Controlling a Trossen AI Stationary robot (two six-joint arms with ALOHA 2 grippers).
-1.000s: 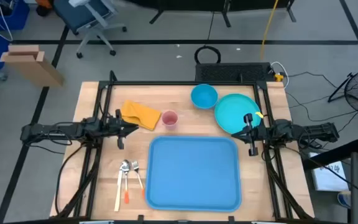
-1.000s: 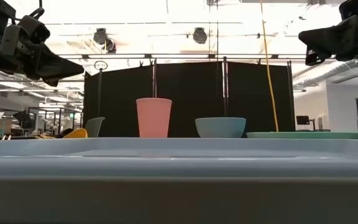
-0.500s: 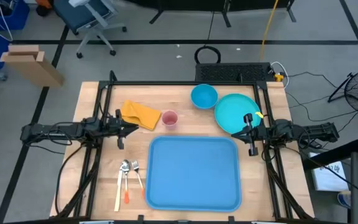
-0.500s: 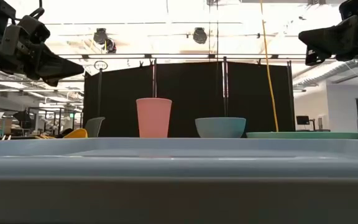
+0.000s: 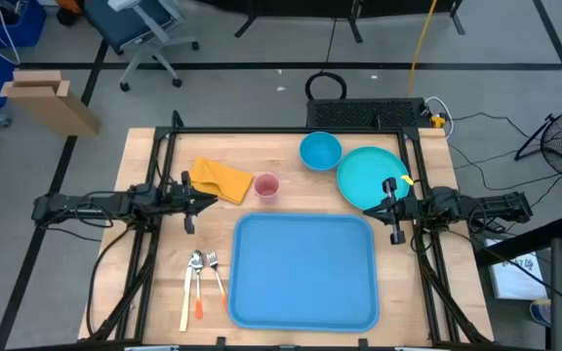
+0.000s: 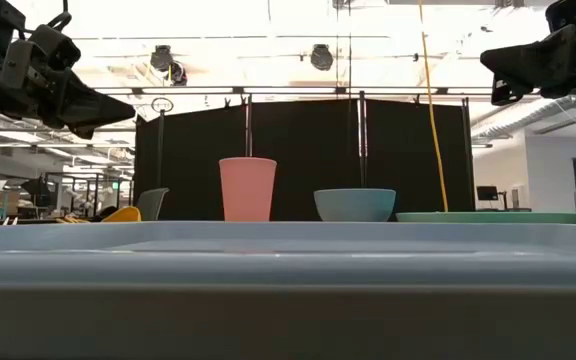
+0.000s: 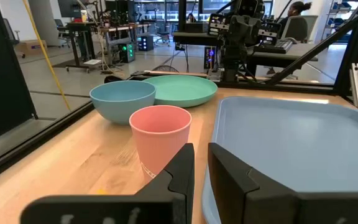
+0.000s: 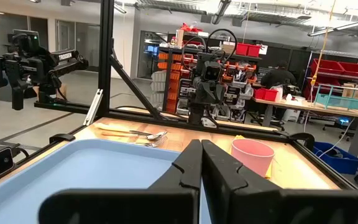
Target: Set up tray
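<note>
The light-blue tray lies flat at the table's near middle. Beyond it stand a pink cup, a blue bowl and a teal plate. A yellow napkin lies to the cup's left, and cutlery lies left of the tray. My left gripper hovers slightly open above the table by the napkin, pointing right. My right gripper hovers shut over the plate's near edge, pointing left. In the left wrist view the cup stands just ahead of the gripper, beside the tray.
A black frame of bars runs along the table's left, right and far sides. Bare wood shows left of the cutlery. In the low view the tray's rim fills the foreground, and both grippers hang high above the table.
</note>
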